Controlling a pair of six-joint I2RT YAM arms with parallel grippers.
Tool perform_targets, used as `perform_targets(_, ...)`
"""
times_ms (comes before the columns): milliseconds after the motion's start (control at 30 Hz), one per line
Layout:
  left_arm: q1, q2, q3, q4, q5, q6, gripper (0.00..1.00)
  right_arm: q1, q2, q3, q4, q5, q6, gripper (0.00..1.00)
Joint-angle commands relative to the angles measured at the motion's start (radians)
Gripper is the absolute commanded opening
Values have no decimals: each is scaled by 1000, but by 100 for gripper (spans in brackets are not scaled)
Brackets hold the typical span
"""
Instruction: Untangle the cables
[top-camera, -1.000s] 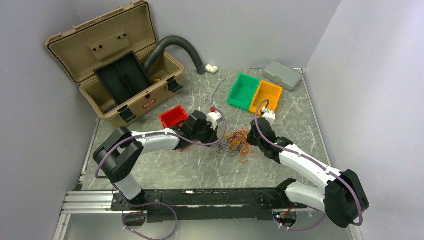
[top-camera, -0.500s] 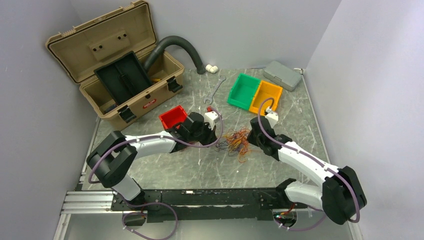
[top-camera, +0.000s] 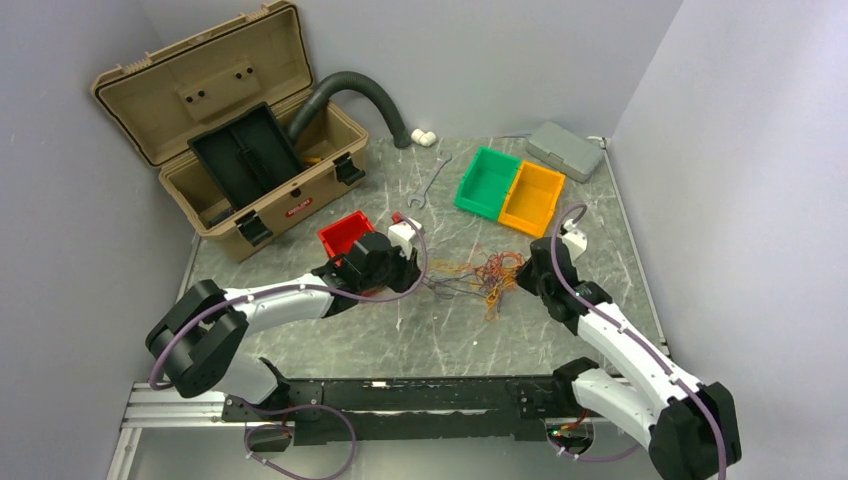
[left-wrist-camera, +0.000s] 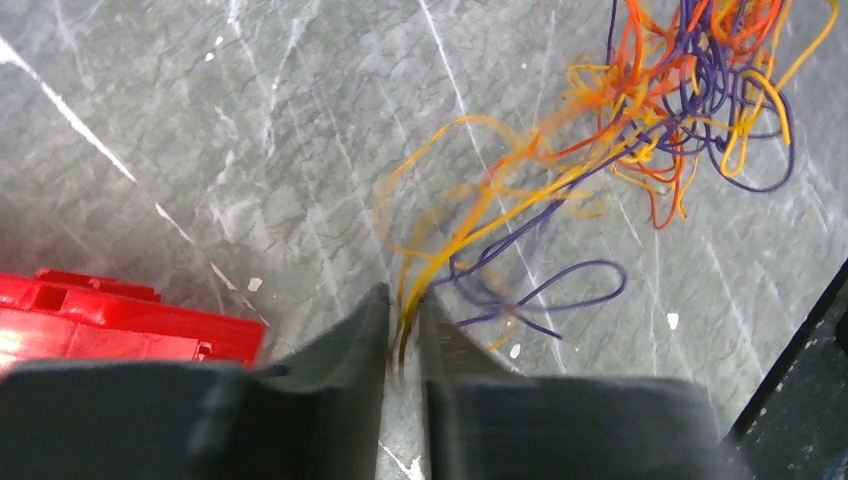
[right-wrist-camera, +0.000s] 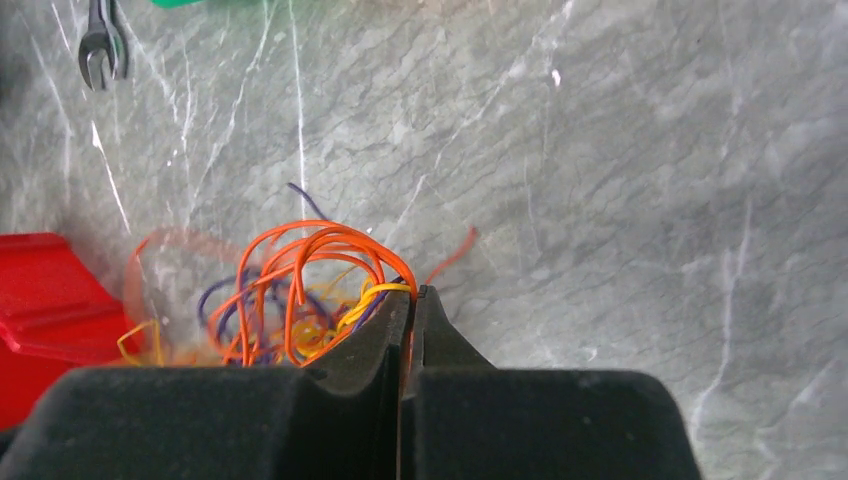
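The cables (top-camera: 478, 277) are thin orange, yellow and purple wires, drawn out in a stretched tangle on the marble table between my two grippers. My left gripper (top-camera: 418, 281) is slightly open around yellow and orange strands at the tangle's left end; in the left wrist view the strands (left-wrist-camera: 470, 230) run from the jaws (left-wrist-camera: 402, 305) up to the knot (left-wrist-camera: 700, 90). My right gripper (top-camera: 524, 277) is shut on orange strands at the right end; in the right wrist view the orange loops (right-wrist-camera: 310, 255) rise from the gripper (right-wrist-camera: 410, 292).
A red bin (top-camera: 346, 236) sits just behind my left gripper. Green (top-camera: 487, 181) and orange (top-camera: 533, 192) bins stand at the back, a wrench (top-camera: 430, 180) beside them. An open tan toolbox (top-camera: 235, 130) with a dark hose (top-camera: 365, 95) is back left. A grey case (top-camera: 565, 150) is back right.
Both grippers have pulled apart, the left one to the left and the right one to the right. The tangle has stretched from a compact clump into a longer spread.
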Motion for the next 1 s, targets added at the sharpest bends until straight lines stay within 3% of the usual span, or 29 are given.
perform_targets(0,36,-8,-9,17,46,37,41,-37,-71,-48,121,-177,-297,0)
perform_targets(67,36,-6,-20,65,136,29,61,-36,-108,-87,239,-385,-339,0)
perform_targets(167,37,8,-22,138,270,-5,73,-34,-128,-113,347,-556,-322,0)
perform_targets(233,36,33,-12,180,344,-28,78,-30,-105,-104,376,-592,-312,0)
perform_targets(433,36,142,126,80,419,-29,78,-17,-43,-90,413,-660,-303,0)
perform_targets(700,37,228,207,72,499,-59,77,8,6,-107,495,-706,-260,0)
perform_targets(767,37,270,229,72,509,-73,73,15,23,-105,505,-724,-249,0)
perform_targets(800,39,296,245,67,514,-75,65,18,31,-104,507,-733,-245,0)
perform_targets(867,47,325,252,87,547,-91,39,23,37,-104,505,-739,-240,0)
perform_targets(900,52,331,247,110,555,-104,16,25,34,-107,496,-727,-239,0)
perform_targets(933,57,331,237,124,553,-114,1,25,29,-107,476,-700,-238,0)
perform_targets(967,61,324,226,130,535,-120,0,25,22,-104,445,-648,-237,0)
